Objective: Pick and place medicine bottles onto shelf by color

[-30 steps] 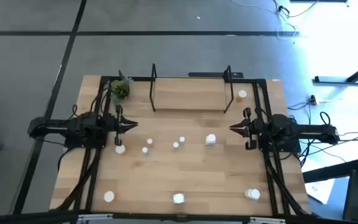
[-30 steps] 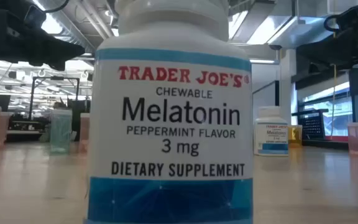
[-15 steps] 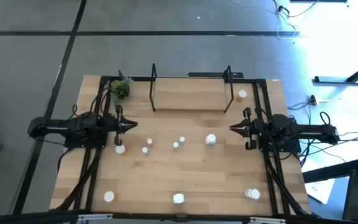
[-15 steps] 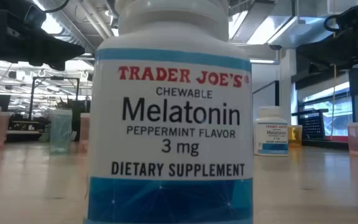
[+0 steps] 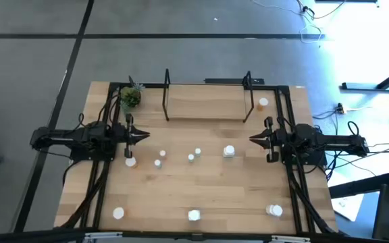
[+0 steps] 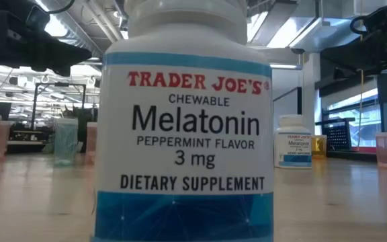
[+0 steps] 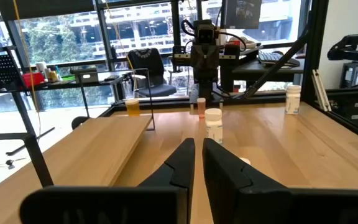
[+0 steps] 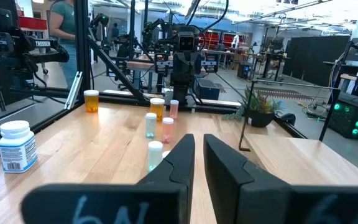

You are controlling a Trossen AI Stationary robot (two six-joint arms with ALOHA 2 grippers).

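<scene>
Several white-capped medicine bottles stand upright, scattered on the wooden table. One white bottle [image 5: 229, 151] is near the middle, small ones [image 5: 191, 157] [image 5: 159, 163] stand to its left, and another [image 5: 194, 215] is at the near edge, filling the low view [image 6: 183, 121]. An orange bottle [image 5: 263, 103] stands right of the shelf [image 5: 204, 102], a light-wood board with black end frames at the far side. My left gripper [image 5: 146, 136] [image 7: 198, 149] hovers shut at the table's left, pointing right. My right gripper [image 5: 252, 139] [image 8: 199, 146] hovers shut at the right, pointing left. Neither holds anything.
A small potted plant [image 5: 130, 97] stands at the far left corner beside the shelf. Black rails [image 5: 100, 196] run along the table's left and right sides under the arms. Bottles [image 5: 118, 213] [image 5: 274, 210] stand near the front corners. A person [image 8: 64, 25] shows beyond the table.
</scene>
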